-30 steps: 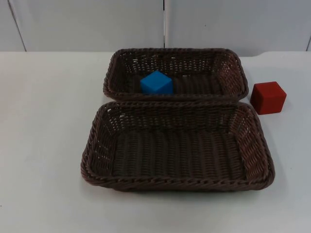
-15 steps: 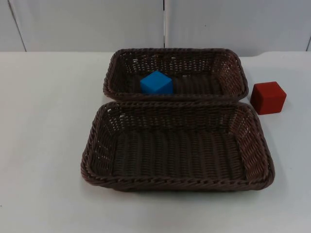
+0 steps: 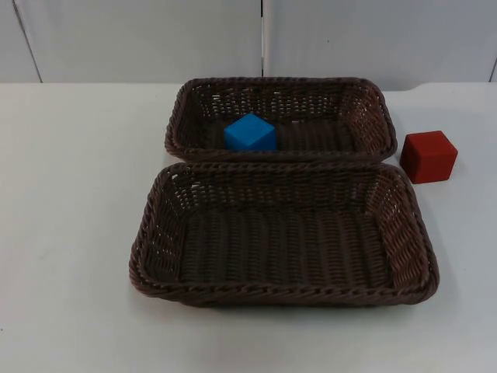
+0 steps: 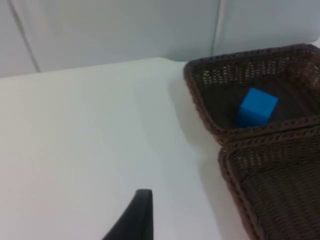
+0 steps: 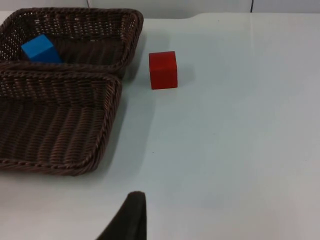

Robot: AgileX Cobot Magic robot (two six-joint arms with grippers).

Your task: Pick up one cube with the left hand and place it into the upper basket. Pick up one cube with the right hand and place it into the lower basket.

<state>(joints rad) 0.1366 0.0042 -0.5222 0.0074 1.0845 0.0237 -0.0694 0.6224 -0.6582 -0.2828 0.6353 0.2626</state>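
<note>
Blue cube in upper basket, red cube beside; pincers' state unclear.

counter: white, smooth surface, runs back to the wall | partition wall: grey, flat panels, one vertical seam near centre, upright behind the counter's far edge

No readable text anywhere.
</note>
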